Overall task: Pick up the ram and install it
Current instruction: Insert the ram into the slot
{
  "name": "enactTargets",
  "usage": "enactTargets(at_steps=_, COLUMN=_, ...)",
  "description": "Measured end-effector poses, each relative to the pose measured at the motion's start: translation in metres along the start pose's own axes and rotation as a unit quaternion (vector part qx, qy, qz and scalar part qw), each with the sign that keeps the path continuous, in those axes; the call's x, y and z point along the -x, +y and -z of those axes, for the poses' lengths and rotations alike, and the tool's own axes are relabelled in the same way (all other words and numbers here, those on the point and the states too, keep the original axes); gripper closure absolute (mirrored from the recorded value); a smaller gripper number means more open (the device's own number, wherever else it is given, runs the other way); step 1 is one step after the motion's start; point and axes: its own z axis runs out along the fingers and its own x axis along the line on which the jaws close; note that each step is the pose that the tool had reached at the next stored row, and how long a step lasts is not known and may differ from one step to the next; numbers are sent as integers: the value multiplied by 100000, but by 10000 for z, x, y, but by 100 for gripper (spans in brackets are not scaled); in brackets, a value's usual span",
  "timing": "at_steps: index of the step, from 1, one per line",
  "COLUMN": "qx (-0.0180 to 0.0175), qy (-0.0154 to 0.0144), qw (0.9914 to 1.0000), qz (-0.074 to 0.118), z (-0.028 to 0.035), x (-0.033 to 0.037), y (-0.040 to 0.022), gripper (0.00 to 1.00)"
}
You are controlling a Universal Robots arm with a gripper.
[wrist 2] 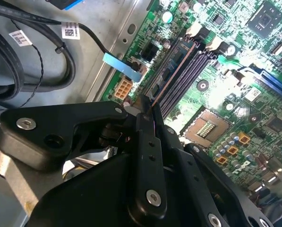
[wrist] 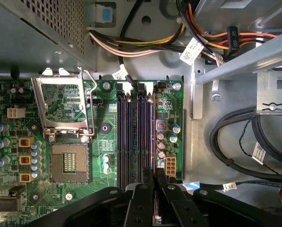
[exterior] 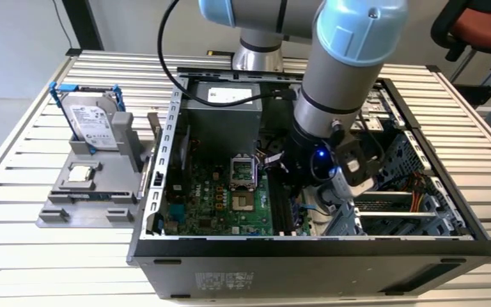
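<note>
A: Your gripper is pinched shut on the ram, down inside the computer case.

B: Seated?

A: It looks in the outermost slot; I can't tell if it's latched.

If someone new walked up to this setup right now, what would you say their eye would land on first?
Probably the arm plunging into the open computer case on the slatted table. In the second wrist view its gripper pinches the ram edge-on over the dark memory slots, beside the empty processor socket. At the exterior view's left, a hard drive stands in a blue bracket on a grey stand.
</note>
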Motion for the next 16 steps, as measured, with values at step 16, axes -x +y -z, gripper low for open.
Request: enactTargets(at_steps=16, qx=0, qy=102, qw=99983, qz=-1828, z=-46, x=1, y=-15, gripper=100)
